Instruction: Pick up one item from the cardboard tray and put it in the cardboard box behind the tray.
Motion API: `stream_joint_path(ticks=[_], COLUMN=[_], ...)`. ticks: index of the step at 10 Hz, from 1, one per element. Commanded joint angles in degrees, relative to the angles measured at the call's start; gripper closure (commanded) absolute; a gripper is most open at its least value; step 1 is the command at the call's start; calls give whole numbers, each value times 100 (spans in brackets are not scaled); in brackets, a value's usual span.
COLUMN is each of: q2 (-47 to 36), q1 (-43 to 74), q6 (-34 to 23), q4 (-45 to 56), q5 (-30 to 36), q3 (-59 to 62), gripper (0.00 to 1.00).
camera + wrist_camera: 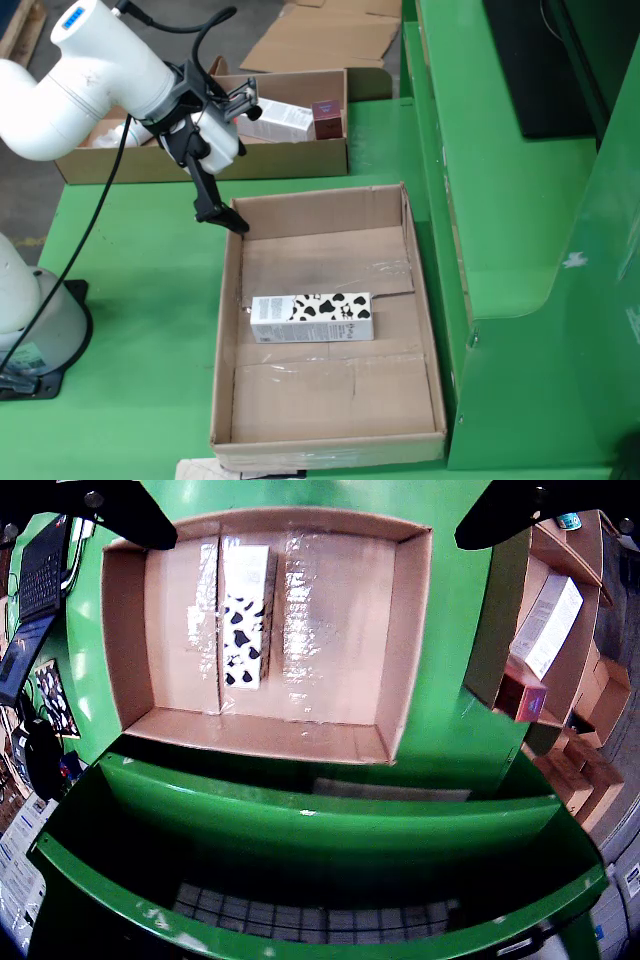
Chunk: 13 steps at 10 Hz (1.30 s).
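Note:
A long white carton with black cow spots (312, 318) lies on its side in the middle of a big, shallow open cardboard tray (425, 300). The wrist view looks straight down on the carton (245, 615) inside that tray (410, 630). Behind it, a cardboard box (300, 158) holds a white carton (275, 118) and a dark red box (326, 118). My gripper (222, 215) hangs over the big tray's far left corner, beside the box. It is open; the black fingers (130, 515) are spread wide with nothing between them.
Everything stands on a green table (140, 280). A tall green machine frame (520, 250) borders the big tray on the right of the fixed view. Flattened cardboard (330, 30) lies beyond the box. The arm's white base (30, 320) stands at the left.

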State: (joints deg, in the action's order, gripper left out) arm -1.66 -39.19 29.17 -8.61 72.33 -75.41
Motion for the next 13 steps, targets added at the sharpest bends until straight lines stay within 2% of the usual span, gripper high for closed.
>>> stream_joint_path(ticks=[1, 2, 3, 4, 5, 6, 7, 8, 10, 11, 13], q2=[1773, 2590, 2590, 3613, 5205, 5616, 6602, 6678, 7073, 7148, 7270], q1=[850, 1128, 1128, 1404, 1669, 1796, 1610, 1636, 1854, 1862, 1875], q6=[-620, -780, -780, -968, -1205, -1412, -2056, -2071, -2042, -1774, -1781], q4=[51, 389, 389, 974, 1648, 567, -2052, -2073, -2073, -2073, -2073], q5=[378, 542, 542, 696, 731, 556, -1500, -1752, -1767, -1767, -1765], q3=[2257, 3378, 3378, 4947, 7541, 7541, 7541, 7541, 7541, 7541, 7541], gripper=[0, 0, 0, 0, 0, 0, 0, 0, 0, 0, 0])
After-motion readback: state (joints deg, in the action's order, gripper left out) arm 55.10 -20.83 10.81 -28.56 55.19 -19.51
